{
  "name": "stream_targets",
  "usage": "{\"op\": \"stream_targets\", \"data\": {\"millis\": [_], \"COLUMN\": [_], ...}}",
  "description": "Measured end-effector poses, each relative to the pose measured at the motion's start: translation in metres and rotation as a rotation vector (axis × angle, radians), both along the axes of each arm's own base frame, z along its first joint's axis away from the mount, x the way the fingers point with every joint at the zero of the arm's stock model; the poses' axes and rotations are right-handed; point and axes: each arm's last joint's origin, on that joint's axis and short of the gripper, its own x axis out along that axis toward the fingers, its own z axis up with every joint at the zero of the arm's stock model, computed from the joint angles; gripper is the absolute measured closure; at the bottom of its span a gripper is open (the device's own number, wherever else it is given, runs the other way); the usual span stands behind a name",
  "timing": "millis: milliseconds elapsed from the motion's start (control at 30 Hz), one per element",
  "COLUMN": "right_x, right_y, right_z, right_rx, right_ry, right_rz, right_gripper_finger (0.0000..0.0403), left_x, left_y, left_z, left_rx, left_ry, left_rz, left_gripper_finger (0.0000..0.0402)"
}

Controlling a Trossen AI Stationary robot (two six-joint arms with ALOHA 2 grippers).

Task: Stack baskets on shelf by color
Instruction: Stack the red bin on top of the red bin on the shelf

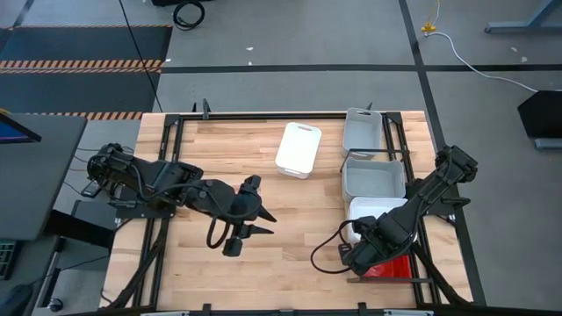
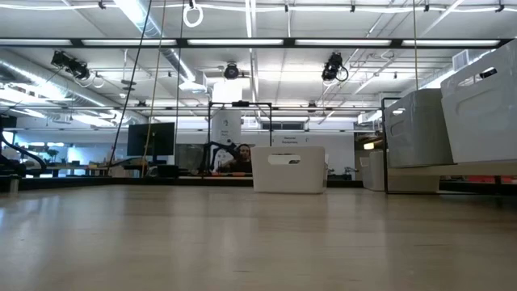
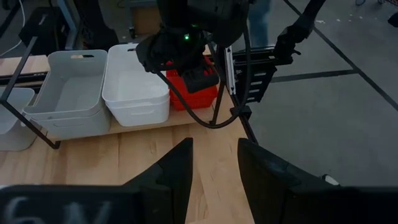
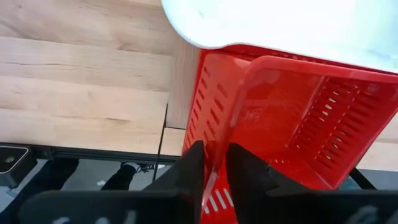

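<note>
Right gripper [image 4: 213,163]: at the shelf's [image 4: 182,81] near end, fingers nearly together astride the rim of a tilted red basket [image 4: 292,106]; whether they clamp it yet I cannot tell.
Red stack: a second red basket [image 4: 208,102] sits under the tilted one on the shelf, just beside the white basket [image 1: 373,209].
Left gripper [image 3: 214,177]: waits mid-table, well apart from the shelf, fingers partly open and empty.
Grey baskets [image 1: 372,175]: farther along the shelf, beyond the white one.
Loose white basket [image 1: 299,149]: on the table, off the shelf (still to be stacked).
Risk, grip: a thin rim pinch may slip, dropping the red basket askew.
Risk, nesting: the tilt may jam it against the lower basket.
Risk, neighbour: the white basket's rim overhangs the red one and may get knocked.
</note>
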Motion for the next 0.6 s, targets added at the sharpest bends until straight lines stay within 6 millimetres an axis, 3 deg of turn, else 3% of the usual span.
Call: {"op": "stream_targets", "data": {"millis": [267, 600], "right_x": [0.0006, 0.0014], "right_y": [0.0005, 0.0013], "right_z": [0.0000, 0.0002], "right_rx": [0.001, 0.011], "right_ry": [-0.009, -0.015], "right_rz": [0.002, -0.007], "right_gripper_finger": [0.0390, 0.0380], "left_x": [0.0000, 0.0000], "left_y": [0.0000, -0.0001], "left_z": [0.0000, 0.0000], "left_rx": [0.000, 0.000], "left_ry": [0.000, 0.000], "left_rz": [0.000, 0.000], "left_gripper_finger": [0.0269, 0.0269]}}
